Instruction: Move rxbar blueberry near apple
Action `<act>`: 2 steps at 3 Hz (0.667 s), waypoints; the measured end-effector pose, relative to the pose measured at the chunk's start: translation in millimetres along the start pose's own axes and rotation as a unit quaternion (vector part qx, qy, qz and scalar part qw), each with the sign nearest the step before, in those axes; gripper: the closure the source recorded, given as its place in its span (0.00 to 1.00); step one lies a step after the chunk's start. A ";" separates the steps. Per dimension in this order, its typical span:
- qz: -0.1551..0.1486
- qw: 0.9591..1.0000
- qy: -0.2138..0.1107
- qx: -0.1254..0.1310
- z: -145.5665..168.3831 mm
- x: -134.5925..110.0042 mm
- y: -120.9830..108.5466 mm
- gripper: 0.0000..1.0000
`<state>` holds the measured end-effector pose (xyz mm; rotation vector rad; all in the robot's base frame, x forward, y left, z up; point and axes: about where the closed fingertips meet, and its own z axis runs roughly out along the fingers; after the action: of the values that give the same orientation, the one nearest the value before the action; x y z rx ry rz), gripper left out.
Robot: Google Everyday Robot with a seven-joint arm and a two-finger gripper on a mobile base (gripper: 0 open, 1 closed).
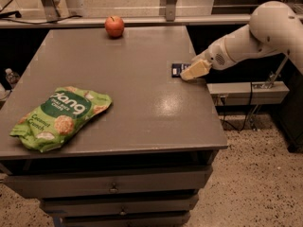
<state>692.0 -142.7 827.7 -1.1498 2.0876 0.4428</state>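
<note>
The rxbar blueberry (176,69) is a small dark navy wrapper lying flat near the right edge of the grey table (142,98). My gripper (193,71) reaches in from the right on a white arm and sits right at the bar's right end, covering part of it. The apple (114,26) is red-orange and stands at the table's far edge, well to the left of and beyond the bar.
A large green chip bag (61,117) lies at the front left of the table. Drawers (113,188) sit below the tabletop. A low shelf (248,91) stands to the right under my arm. A rail runs behind the table.
</note>
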 end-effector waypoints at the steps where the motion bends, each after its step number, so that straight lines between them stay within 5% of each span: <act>1: 0.000 1.000 0.000 0.000 -1.3 -1.4 -0.1 0.88; 2: 0.000 1.000 0.000 0.000 -1.6 -1.8 -0.1 1.00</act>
<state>692.1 -142.6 830.1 -1.1499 2.0872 0.4426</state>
